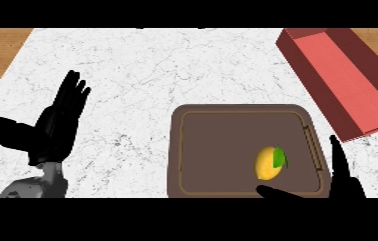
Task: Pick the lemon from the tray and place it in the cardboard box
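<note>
Nearest us, our right hand [344, 177] is spread open at the tray's [221, 145] near right corner, holding nothing. Just beyond it the lemon [269, 163] lies on the tray, near the right rim. Being oval, it may roll away if we close off-centre. Our left hand [59, 120] rests open, well left of the tray. Beyond the tray's far right corner, the angled box [336, 80] could catch a short release.

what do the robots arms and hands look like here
The left hand is plain black, with long slender fingers and a thick thumb. It joins a grey left forearm with a lighter, rounded wrist section. The right hand is the same plain black; only part of it shows, and its forearm is out of view. No cables, markings or sleeves are visible.
</note>
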Controlling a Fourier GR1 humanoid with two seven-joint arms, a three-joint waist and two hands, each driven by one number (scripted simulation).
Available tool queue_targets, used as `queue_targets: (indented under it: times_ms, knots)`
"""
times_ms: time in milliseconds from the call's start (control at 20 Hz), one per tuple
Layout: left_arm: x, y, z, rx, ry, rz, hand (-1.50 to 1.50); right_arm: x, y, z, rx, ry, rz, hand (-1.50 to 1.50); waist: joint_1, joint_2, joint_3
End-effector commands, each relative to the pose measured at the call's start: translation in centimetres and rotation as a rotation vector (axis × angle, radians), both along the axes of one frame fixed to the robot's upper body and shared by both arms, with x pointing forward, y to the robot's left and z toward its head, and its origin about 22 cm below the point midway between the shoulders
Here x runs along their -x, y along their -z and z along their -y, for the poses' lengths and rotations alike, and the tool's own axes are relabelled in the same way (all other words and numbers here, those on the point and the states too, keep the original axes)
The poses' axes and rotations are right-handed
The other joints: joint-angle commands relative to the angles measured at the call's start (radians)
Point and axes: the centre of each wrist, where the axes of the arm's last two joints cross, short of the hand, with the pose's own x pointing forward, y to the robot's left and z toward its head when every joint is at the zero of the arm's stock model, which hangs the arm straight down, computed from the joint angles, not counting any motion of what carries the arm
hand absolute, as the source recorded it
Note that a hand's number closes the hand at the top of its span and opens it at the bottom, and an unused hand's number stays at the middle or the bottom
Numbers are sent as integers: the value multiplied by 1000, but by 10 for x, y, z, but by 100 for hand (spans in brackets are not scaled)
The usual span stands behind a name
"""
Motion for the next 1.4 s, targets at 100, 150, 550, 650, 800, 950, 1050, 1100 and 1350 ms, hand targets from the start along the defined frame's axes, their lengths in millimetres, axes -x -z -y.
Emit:
queue_targets:
  times_ms: [100,150,550,650,800,950,1050,1100,1350]
  knots:
    - [-3,-1,3,6,5,-8,0,-2,4,-3,-36,66,-88,-150,-2,0,0]
    - [4,-1,-7,-16,15,-5,0,-18,1,-3,-24,78,-85,-150,3,0,0]
    - [-13,10,2,1,-7,0,0,-12,5,0,11,81,-114,-150,-4,0,0]
    - [0,-3,-12,10,-1,14,0,-24,26,3,-7,83,-130,-150,1,0,0]
    - [-1,-10,-15,7,13,5,0,-44,41,-13,-25,72,-126,-150,5,1,0]
    - [10,-15,-6,6,11,1,0,-35,33,16,-39,57,-121,-150,2,0,0]
    - [-6,-16,3,-2,6,1,0,-33,41,-3,-20,69,-134,-150,-1,0,0]
    - [-2,14,6,19,4,-7,0,-34,57,1,-27,60,-139,-150,-2,1,0]
    - [4,5,11,17,11,-15,0,-45,37,5,-50,70,-144,-150,1,0,0]
